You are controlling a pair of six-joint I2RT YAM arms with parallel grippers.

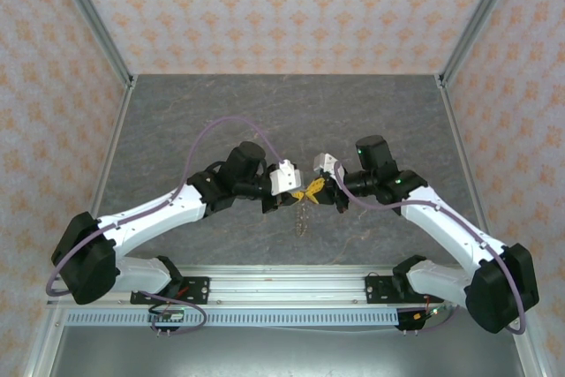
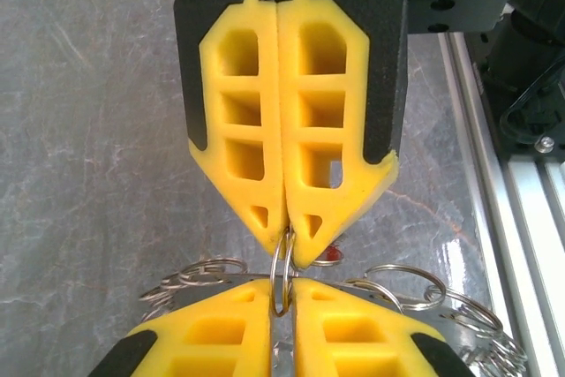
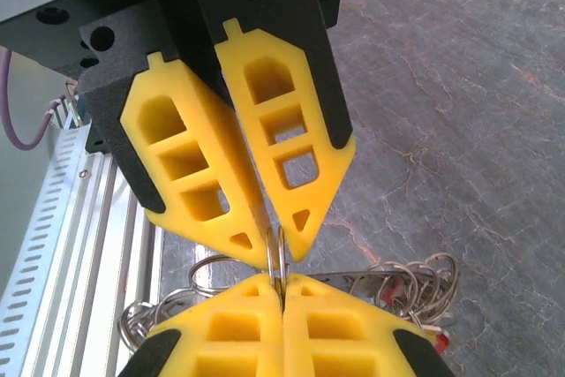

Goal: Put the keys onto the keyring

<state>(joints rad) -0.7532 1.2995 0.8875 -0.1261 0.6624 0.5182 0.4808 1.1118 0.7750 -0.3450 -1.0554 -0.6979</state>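
Keyring [image 2: 282, 275], a thin silver loop, sits between two pairs of yellow jaws that meet tip to tip above the middle of the grey desk [image 1: 221, 121]. We see the right jaws pressed together on it. The left jaws stand a hair apart around the same loop, and we cannot tell whether they grip it. A tangle of small wire rings [image 3: 415, 273] hangs just beside, with red keys [image 3: 389, 292] partly hidden among them.
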